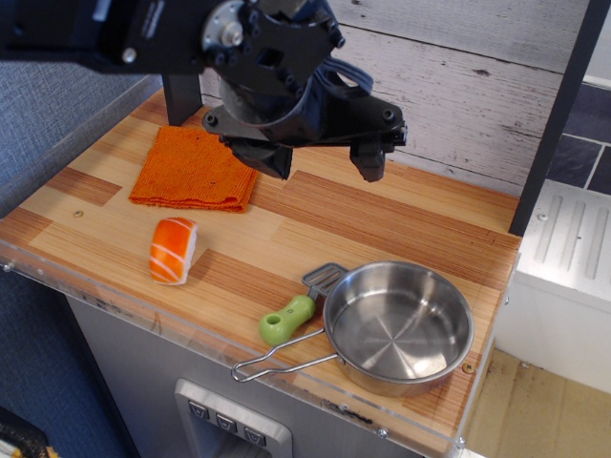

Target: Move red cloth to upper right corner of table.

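Whitewashed plank wall behind, light striped-wood desk (382, 219) w/ clear plastic front edge on grey cabinet. Red cloth (194, 170) lies folded flat at back-left of desk, near the wall. Gripper (323, 164) hangs above desk just right of cloth, jaws released & spread apart, nothing between them; left finger overlaps cloth's right edge in view, contact unclear. Salmon sushi toy (174, 250) sits in front of cloth. Steel pan (399, 324) at front-right, green-handled spatula (298, 310) touching its left side.
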